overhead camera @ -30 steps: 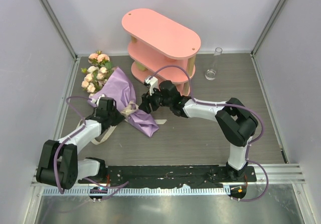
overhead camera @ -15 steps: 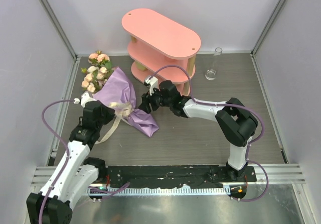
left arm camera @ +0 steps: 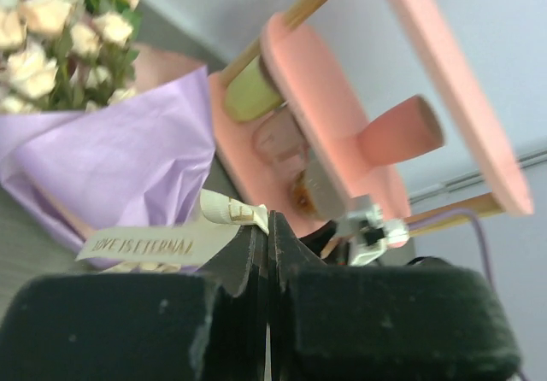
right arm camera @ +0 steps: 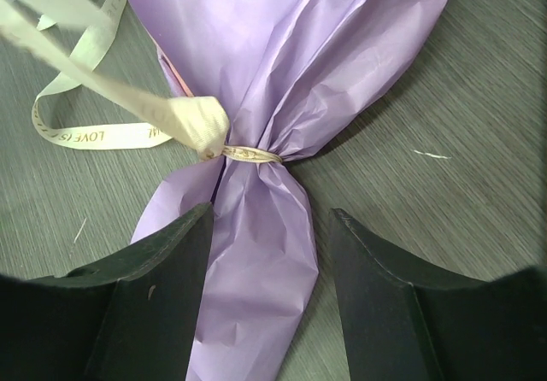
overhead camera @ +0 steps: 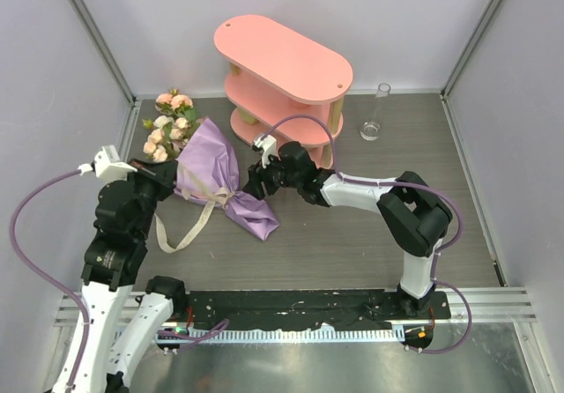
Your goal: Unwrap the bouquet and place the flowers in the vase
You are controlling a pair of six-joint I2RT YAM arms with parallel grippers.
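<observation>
The left gripper (left arm camera: 269, 227) is clamped on the ribbon (left arm camera: 145, 246). The right gripper (right arm camera: 272, 214) straddles the bouquet (overhead camera: 211, 168) at frame centre, jaws apart. The knot is not yet undone, the flowers (overhead camera: 167, 127) are wrapped, and the vase (overhead camera: 371, 115), upper right, is empty.

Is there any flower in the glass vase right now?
No, the vase holds nothing beside the pink shelf, while the flowers sit in the purple paper wrap.

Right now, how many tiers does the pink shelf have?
3. The top tier is in full view from above. The middle tier and bottom tier stick out beneath it on the left, mostly covered. No further tier shows.
</observation>
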